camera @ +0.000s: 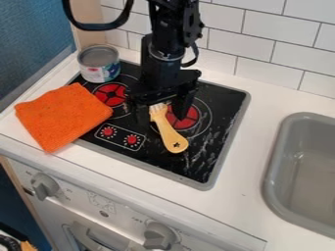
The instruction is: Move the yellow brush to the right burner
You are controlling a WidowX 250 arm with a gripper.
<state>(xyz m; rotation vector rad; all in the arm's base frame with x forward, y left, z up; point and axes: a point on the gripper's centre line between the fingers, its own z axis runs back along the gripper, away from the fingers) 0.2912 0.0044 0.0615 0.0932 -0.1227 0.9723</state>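
Note:
Over the middle of the black stovetop, the gripper (162, 111) hangs down open, one finger to each side of the yellow brush's head end. The yellow brush (169, 131) lies aslant on the stove, its pale bristles up under the gripper and its rounded handle end, marked with a dark star, towards the front. Its upper part is at the left edge of the right burner (186, 118), whose red centre is partly hidden by the gripper's right finger.
An orange cloth (63, 116) covers the stove's left edge, near the left burner (111, 94). Behind it stands a metal can (99, 64). Two small red knobs are at the stove's front left. A grey sink (277, 147) is at the right, and a tiled wall rises behind.

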